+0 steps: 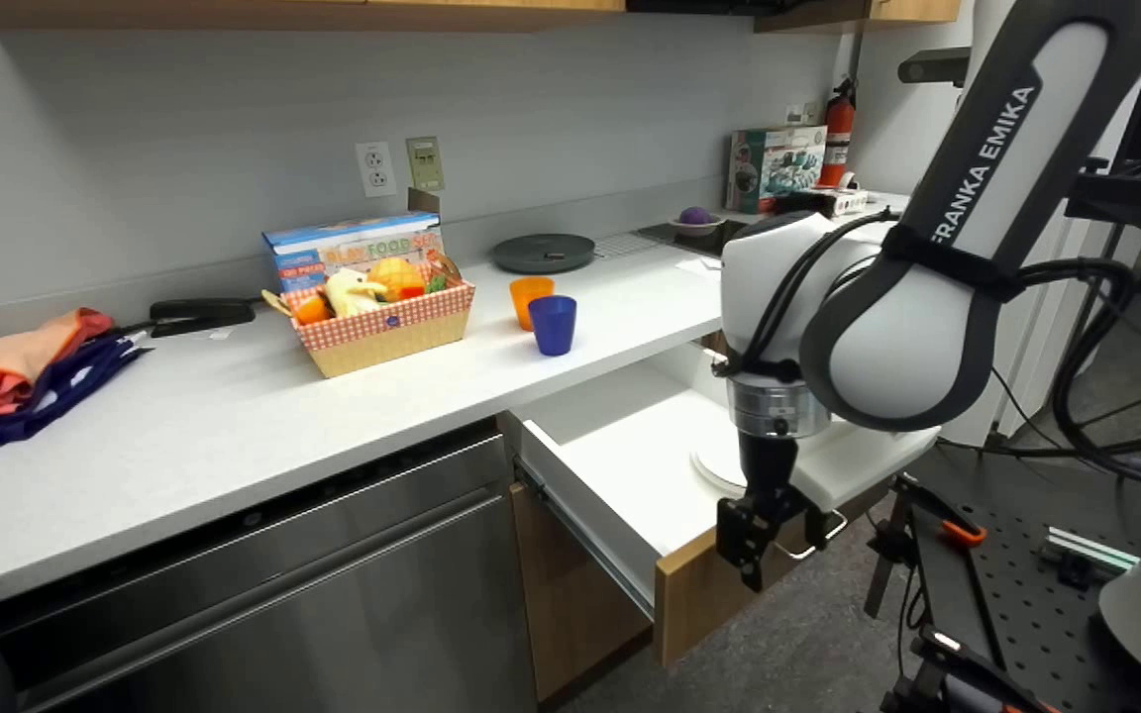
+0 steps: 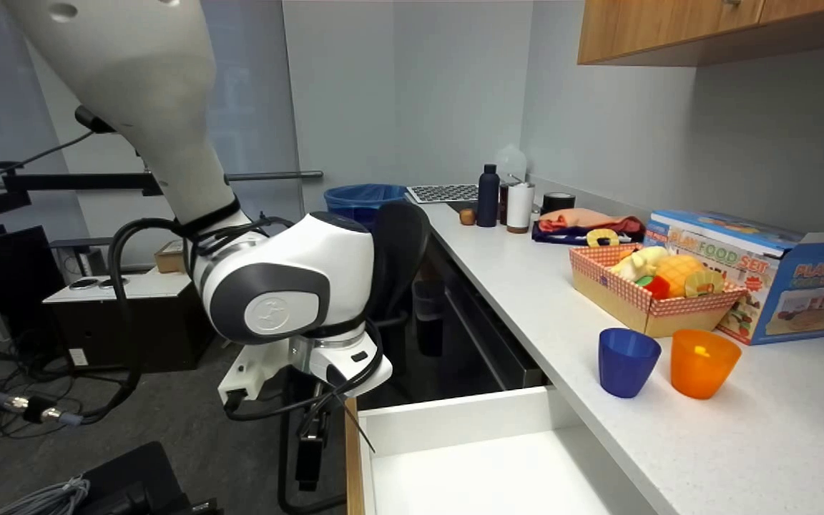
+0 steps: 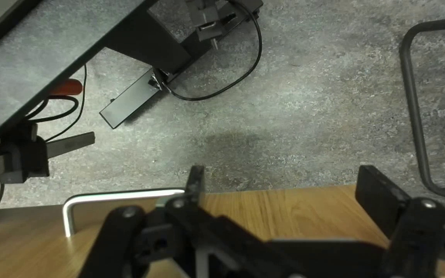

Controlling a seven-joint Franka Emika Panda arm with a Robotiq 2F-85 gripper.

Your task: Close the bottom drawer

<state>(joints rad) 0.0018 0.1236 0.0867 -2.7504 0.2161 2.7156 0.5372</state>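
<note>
The top drawer (image 1: 697,599) is pulled far out from under the counter, its wood front facing away and its white inner box showing. It also shows in an exterior view from the side (image 2: 455,428), and its front fills the lower wrist view (image 3: 276,212). The silver bar handle (image 3: 126,195) is left of my fingers there. My gripper (image 3: 283,173) is open, with nothing between its fingers, pointing down at the outer side of the drawer front near the handle. It also shows in both exterior views (image 1: 780,550) (image 2: 312,450). I cannot tell whether it touches the front.
A white plate (image 1: 719,467) lies in the drawer. A stainless-steel appliance (image 1: 363,604) stands beside it. Blue (image 1: 554,327) and orange (image 1: 530,296) cups and a food basket (image 1: 392,337) stand on the counter (image 1: 283,396). The robot's perforated stand (image 1: 1036,594) is near the drawer.
</note>
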